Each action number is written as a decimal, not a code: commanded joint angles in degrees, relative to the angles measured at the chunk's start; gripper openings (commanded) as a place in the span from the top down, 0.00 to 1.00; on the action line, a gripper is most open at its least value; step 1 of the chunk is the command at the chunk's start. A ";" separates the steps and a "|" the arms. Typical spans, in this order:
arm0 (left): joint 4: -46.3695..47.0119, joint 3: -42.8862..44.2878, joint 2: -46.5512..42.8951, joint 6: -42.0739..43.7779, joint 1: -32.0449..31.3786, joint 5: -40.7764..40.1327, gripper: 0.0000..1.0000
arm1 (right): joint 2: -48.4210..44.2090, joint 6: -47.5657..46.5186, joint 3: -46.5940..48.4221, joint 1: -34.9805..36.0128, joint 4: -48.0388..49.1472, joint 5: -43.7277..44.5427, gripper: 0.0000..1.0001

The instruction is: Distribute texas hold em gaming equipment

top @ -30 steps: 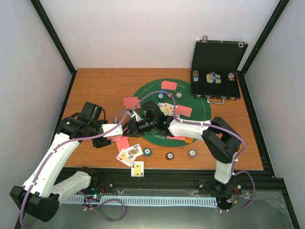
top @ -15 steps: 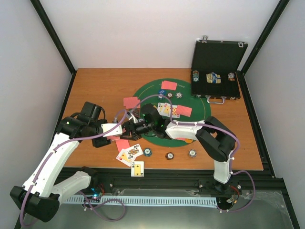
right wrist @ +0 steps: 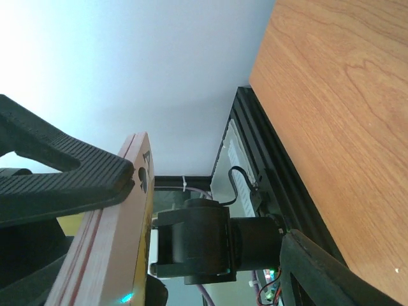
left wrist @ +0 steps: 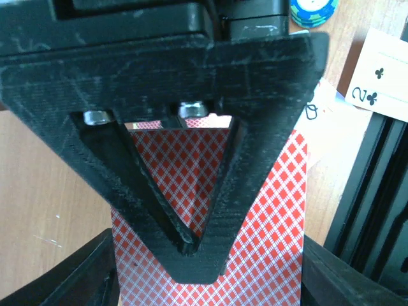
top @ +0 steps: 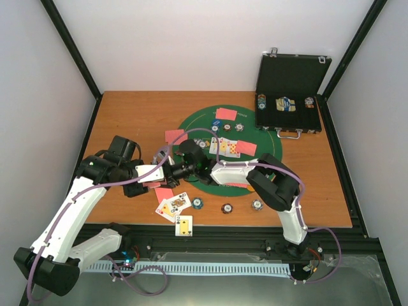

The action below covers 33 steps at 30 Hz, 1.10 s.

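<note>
My left gripper (top: 145,180) is shut on a pack of red-backed playing cards (left wrist: 268,242), held above the table's left middle; its fingers (left wrist: 210,210) sit apart at the pack's two sides. My right gripper (top: 179,170) reaches left to the same pack and stands open. One ribbed pad (right wrist: 70,182) lies over the red back of the pack (right wrist: 108,255); the other finger (right wrist: 306,268) is far off it. Red-backed cards (top: 174,136) and face-up cards (top: 224,146) lie on the green mat (top: 268,150). More face-up cards (top: 172,205) and poker chips (top: 227,208) sit near the front edge.
The black hinged case (top: 290,92) stands open at the back right with chips inside. A two of clubs (left wrist: 382,76) and a chip (left wrist: 312,9) lie below my left gripper. Black frame posts border the wooden table (right wrist: 344,95).
The right arm has swung left across the mat to the left gripper, and its jaws have widened. The left arm has stayed still with the pack.
</note>
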 commanded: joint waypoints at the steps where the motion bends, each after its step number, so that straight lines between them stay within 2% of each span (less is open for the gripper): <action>1: 0.27 2.93 0.67 -0.79 0.10 1.52 0.73 | 2.64 1.55 1.51 0.46 2.56 -0.81 0.35; 12: 0.17 3.25 -0.15 -0.58 0.11 0.72 0.73 | -1.05 -5.31 -5.92 -3.20 -6.93 0.52 0.43; 19: 0.20 2.93 -0.45 -0.28 0.10 0.34 0.73 | -2.92 -6.64 -9.09 -4.36 -7.53 0.82 0.46; 33: 1.63 0.93 -0.45 -0.23 0.10 -0.43 0.73 | -9.70 -7.69 -5.89 -4.33 -13.03 -0.06 0.49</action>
